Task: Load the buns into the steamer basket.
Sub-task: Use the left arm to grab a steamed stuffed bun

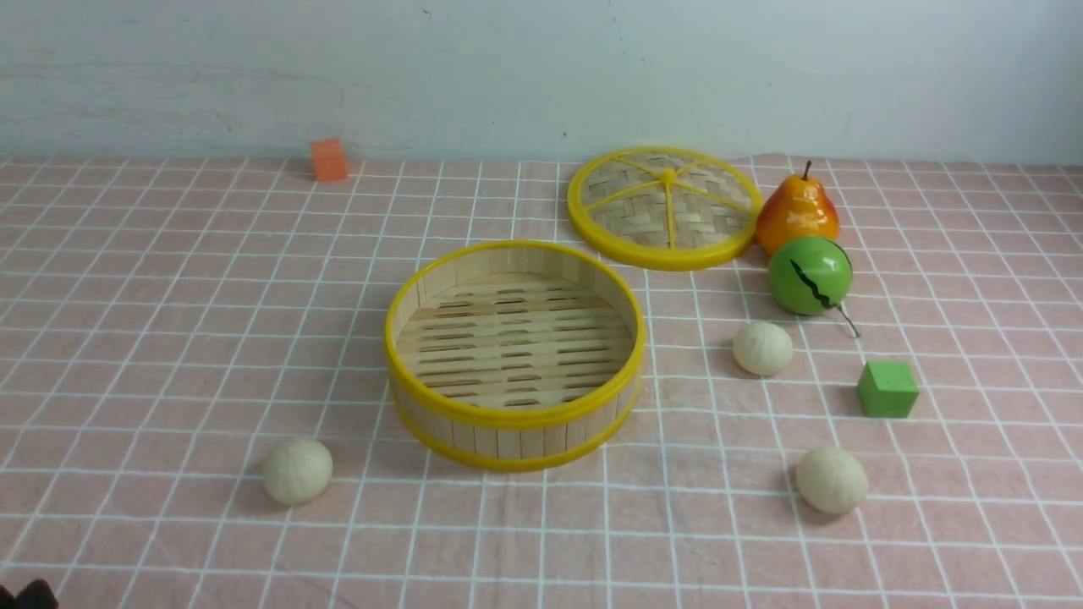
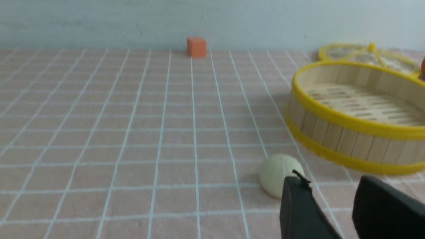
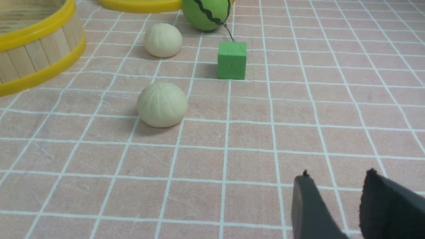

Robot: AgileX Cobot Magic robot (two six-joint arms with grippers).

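1. Left gripper [image 2: 330,186] hangs well above the cloth with its jaws apart and empty. The left bun [image 2: 277,174] is ahead of and below the fingers, which looks like a line-up for the first pick. The right gripper [image 3: 337,181] is spread too and holds nothing, well apart from the buns on its side.
2. Steamer basket [image 1: 514,414] stands upright mid-cloth, and he takes it as the clock's centre in the front view. Its slotted floor is bare, so no bun is in yet.
3. Lid [image 1: 660,254] lies flat at 1 o'clock, off the basket, leaving the mouth open for drops from above.
4. Pear [image 1: 797,216] and green ball [image 1: 810,275] sit just beside each other at 2 o'clock. He judges they are no part of the job.
5. On to the buns, all on the cloth. The left bun [image 1: 297,471] is at 8 o'clock, on the left arm's side. The far right bun [image 1: 762,348] is at 3 o'clock and the near right bun [image 1: 831,480] at 4, likely the right arm's share.
6. Green cube [image 1: 887,389] sits near both right buns and could crowd a grasp. The orange cube [image 1: 328,159] is away at 11 o'clock.
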